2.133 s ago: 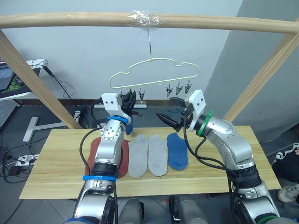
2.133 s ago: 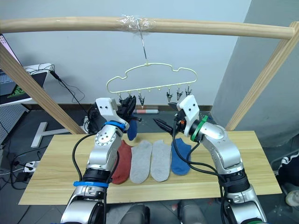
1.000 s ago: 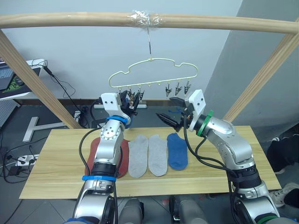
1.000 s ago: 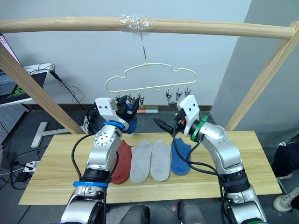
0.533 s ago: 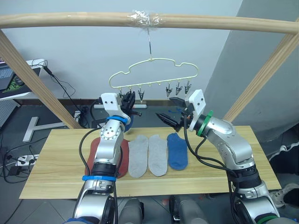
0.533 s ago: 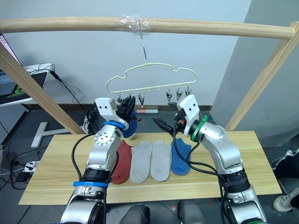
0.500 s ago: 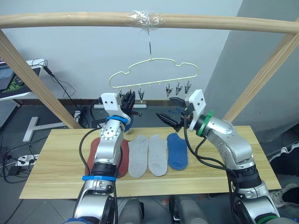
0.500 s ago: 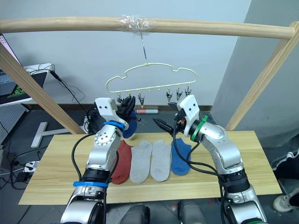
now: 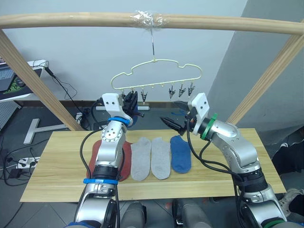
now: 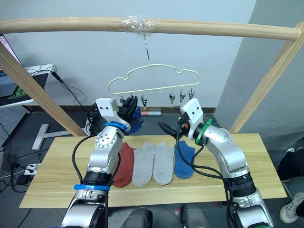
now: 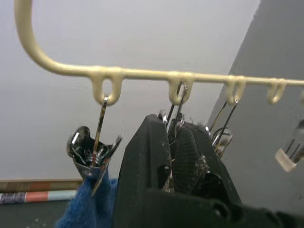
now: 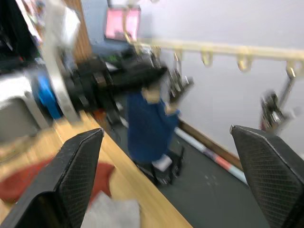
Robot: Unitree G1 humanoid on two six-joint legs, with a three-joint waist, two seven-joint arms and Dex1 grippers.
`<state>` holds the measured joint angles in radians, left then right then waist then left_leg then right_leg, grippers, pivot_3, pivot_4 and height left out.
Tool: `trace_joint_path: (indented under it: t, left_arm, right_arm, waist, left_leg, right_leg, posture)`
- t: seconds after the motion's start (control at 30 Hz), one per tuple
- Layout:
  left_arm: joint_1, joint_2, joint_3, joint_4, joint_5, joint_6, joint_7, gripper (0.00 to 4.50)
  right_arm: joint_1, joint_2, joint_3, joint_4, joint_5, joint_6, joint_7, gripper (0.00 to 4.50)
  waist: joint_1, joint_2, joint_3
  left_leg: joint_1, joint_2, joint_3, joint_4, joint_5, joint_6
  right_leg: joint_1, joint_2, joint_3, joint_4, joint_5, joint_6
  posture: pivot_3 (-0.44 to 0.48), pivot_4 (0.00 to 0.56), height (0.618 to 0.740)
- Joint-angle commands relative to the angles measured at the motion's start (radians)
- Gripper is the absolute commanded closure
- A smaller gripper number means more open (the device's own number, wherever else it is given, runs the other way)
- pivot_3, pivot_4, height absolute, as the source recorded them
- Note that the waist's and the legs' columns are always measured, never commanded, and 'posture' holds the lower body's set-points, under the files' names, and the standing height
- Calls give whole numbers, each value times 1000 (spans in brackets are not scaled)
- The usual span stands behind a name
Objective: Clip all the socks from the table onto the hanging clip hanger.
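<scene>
- Red sock lies flat at the table's left, partly behind the left arm.
- Left gripper is up at the hanger, fingers pinched on a clip; a blue sock dangles from the clip beside it.
- Two grey socks and a blue one lie side by side mid-table.
- Right gripper hovers over the table, wide open, empty.
</scene>
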<state>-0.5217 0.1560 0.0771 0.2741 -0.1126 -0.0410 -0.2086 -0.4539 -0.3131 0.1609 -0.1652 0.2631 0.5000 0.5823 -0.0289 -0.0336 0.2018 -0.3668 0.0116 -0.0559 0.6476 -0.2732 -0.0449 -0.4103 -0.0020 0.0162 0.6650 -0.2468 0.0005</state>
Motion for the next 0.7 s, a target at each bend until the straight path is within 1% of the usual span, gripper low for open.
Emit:
trace_joint_path:
  t: [0.03,0.1,0.17,0.23,0.4,0.5,0.7]
  left_arm:
    - [6,14,4,-63,-8,11,-12,4295]
    - [10,23,9,-72,-15,25,-20,4295]
    - [18,35,15,-85,-25,47,-34,4295]
    - [30,43,18,-100,-33,64,-46,4295]
    - [47,46,19,-122,-40,85,-55,4295]
    - [45,43,18,-127,-40,94,-53,4295]
    - [46,39,18,-129,-42,100,-55,4295]
  right_arm:
    - [29,-8,5,51,-43,-6,-28,0]
    - [48,-15,12,104,-68,-21,-33,0]
    - [68,-45,51,178,-130,-57,-23,0]
    - [74,-47,71,264,-170,-85,-32,0]
    - [50,-17,76,412,-220,-153,-51,0]
    - [16,22,82,500,-226,-140,-47,0]
    - [0,61,122,611,-278,-178,-34,0]
  waist:
    - [0,0,0]
    - [-1,0,0]
    - [-1,0,0]
    - [0,0,0]
    - [-2,0,0]
    - [-3,0,0]
    - [0,0,0]
  left_leg:
    - [0,0,0,0,0,0]
    - [0,0,0,0,0,0]
    - [0,0,0,0,0,0]
    - [1,0,1,0,0,0]
    - [1,0,2,0,0,0]
    - [2,0,3,0,0,0]
    - [2,0,2,0,0,0]
  right_leg:
    - [0,0,0,0,0,0]
    - [0,0,0,0,0,0]
    - [0,0,0,0,0,0]
    - [0,0,0,0,0,0]
    - [0,0,1,0,0,0]
    - [0,1,1,0,0,0]
    - [0,1,1,0,0,0]
  posture:
    - [-26,162,740]
    - [-26,162,740]
    - [-18,163,740]
    - [-18,163,740]
    - [-14,167,740]
    - [-10,168,740]
    - [-4,171,740]
